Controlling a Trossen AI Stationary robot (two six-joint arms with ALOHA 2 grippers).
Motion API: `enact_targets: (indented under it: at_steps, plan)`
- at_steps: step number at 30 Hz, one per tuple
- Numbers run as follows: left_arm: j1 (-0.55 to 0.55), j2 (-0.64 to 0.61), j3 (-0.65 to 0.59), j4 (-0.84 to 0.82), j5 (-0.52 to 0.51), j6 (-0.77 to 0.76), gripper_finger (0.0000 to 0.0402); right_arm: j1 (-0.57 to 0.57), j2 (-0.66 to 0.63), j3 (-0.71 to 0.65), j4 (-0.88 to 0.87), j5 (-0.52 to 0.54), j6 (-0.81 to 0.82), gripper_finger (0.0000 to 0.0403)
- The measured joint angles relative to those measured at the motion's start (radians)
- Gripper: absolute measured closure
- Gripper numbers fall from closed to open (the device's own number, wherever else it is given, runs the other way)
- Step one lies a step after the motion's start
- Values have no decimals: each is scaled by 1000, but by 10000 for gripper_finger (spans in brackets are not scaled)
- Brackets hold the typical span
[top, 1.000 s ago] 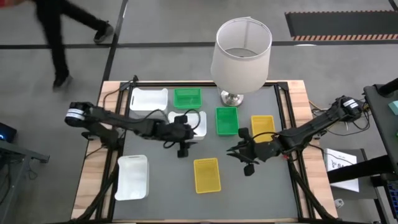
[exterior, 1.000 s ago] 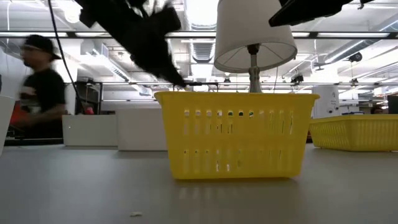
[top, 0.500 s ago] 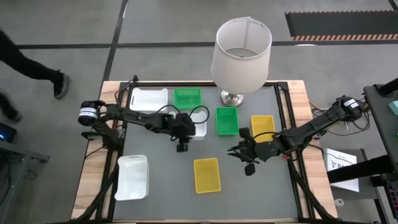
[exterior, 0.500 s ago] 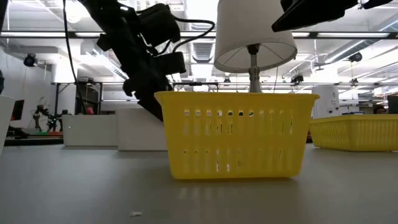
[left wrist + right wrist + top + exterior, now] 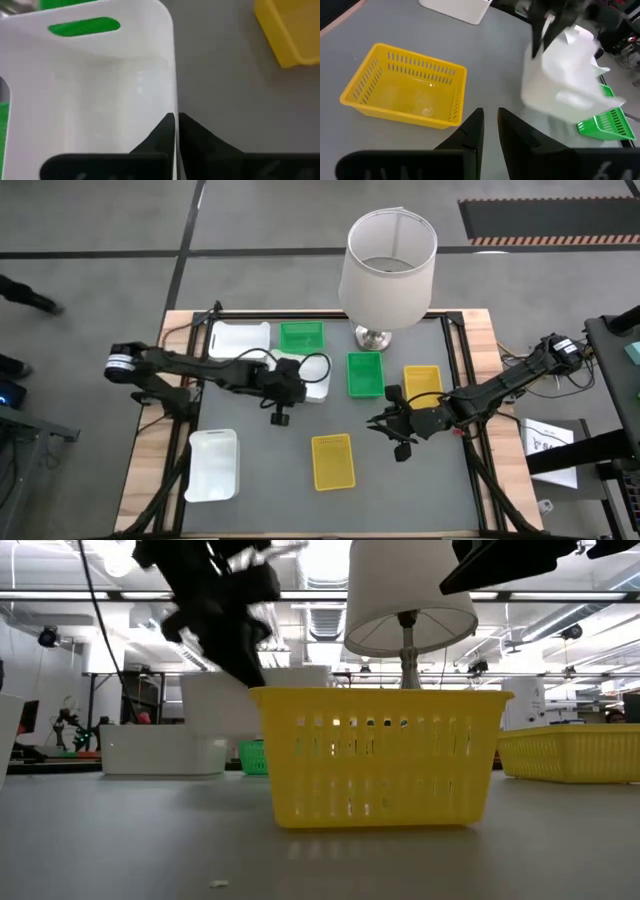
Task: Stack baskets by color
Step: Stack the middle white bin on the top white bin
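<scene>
A white basket (image 5: 305,376) hangs tilted at the table's middle, with my left gripper (image 5: 280,392) shut on it. It also shows in the right wrist view, white basket (image 5: 565,75). Flat on their bottoms sit a second white basket (image 5: 240,338) and a green basket (image 5: 302,336) at the far side, a green basket (image 5: 365,373), a yellow basket (image 5: 423,383), a near yellow basket (image 5: 333,460) and a near-left white basket (image 5: 213,465). My right gripper (image 5: 490,120) hovers right of centre, its fingers a narrow gap apart with nothing between them. My left gripper pinches the white basket's near long wall (image 5: 174,107), close to its left end, one finger inside the basket and one outside. The fingers slant down from the table's left and lie along the wall. The basket is tipped up and seems lifted clear of the table.
A tall lamp (image 5: 388,270) with a white shade stands at the far edge, behind the green baskets. Bare grey table top (image 5: 260,470) lies between the near white and yellow baskets. A person's legs (image 5: 20,298) show on the floor at the left.
My left gripper has shut on the white basket's wall, rolled a little and gone slightly toward the table's left edge. The basket, which lay flat, now hangs tipped up from the fingers. A person has walked off to the left.
</scene>
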Motion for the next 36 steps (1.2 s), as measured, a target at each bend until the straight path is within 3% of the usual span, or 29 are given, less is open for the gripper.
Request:
enact_targets:
  at_steps: [8,14,17,24,36]
  plan:
    - [62,-240,-2,-255,-108,118,401,0,0,0,0,0,8,355]
    - [248,-377,-2,-342,-113,247,401,0,0,0,1,0,8,355]
    - [366,-415,-2,-368,-57,287,401,0,0,0,0,0,8,355]
    - [596,-417,-4,-383,148,369,401,0,0,0,1,-2,8,355]
    - [766,-362,-35,-457,177,419,401,0,0,-1,0,-10,19,355]
